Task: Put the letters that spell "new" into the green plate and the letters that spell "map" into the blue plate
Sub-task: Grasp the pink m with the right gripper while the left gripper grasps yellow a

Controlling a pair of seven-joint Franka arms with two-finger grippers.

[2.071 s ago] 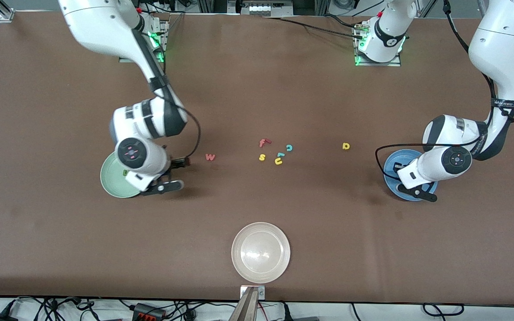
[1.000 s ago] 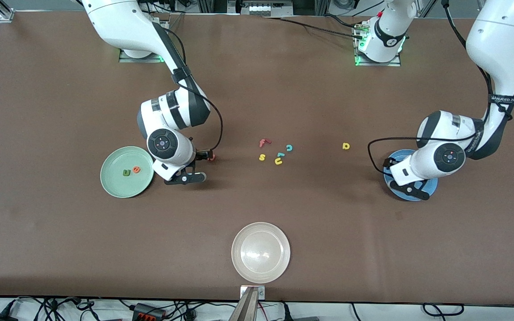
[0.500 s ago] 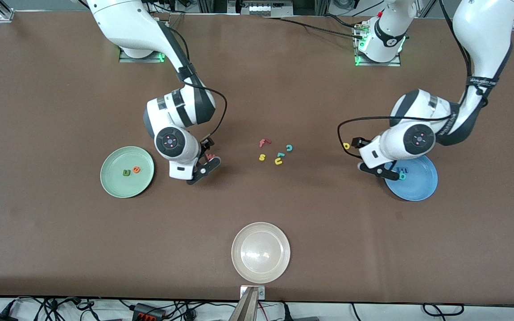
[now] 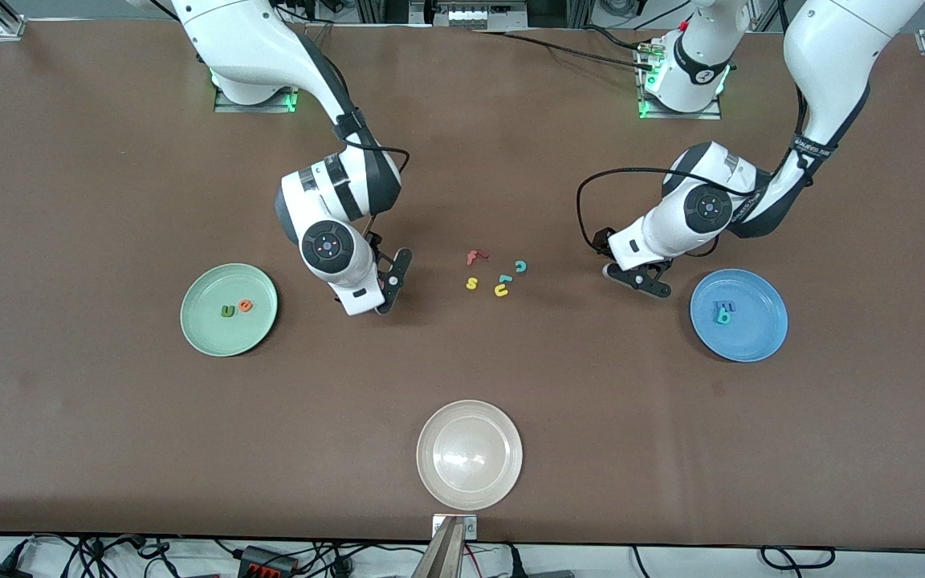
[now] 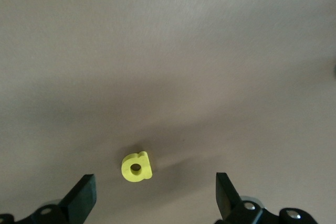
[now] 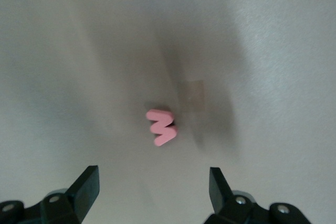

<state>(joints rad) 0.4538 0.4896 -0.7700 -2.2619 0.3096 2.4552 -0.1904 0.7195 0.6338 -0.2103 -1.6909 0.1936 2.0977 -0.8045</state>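
The pink "w" (image 6: 161,127) lies on the table below my open right gripper (image 6: 153,190), between its fingers and touching neither. In the front view that gripper (image 4: 389,282) hangs beside the green plate (image 4: 213,337), toward the table's middle. The plate holds the dark green "n" (image 4: 227,311) and the orange "e" (image 4: 246,305). My left gripper (image 5: 153,199) is open over the yellow round-bowled letter (image 5: 137,167), which rests on the table untouched. Its hand (image 4: 635,279) covers that letter in the front view. The blue plate (image 4: 761,331) holds the blue "m" (image 4: 724,306) and a teal letter (image 4: 723,318).
Between the two grippers lies a cluster: red "f" (image 4: 474,257), teal "c" (image 4: 520,266), yellow "s" (image 4: 471,282), a teal piece (image 4: 504,278) and yellow "u" (image 4: 501,291). A beige-white plate (image 4: 469,454) sits near the table's front edge.
My right gripper has moved from the green plate to over the "w". My left gripper has left the blue plate and come over the yellow letter. Both plates' letters now show.
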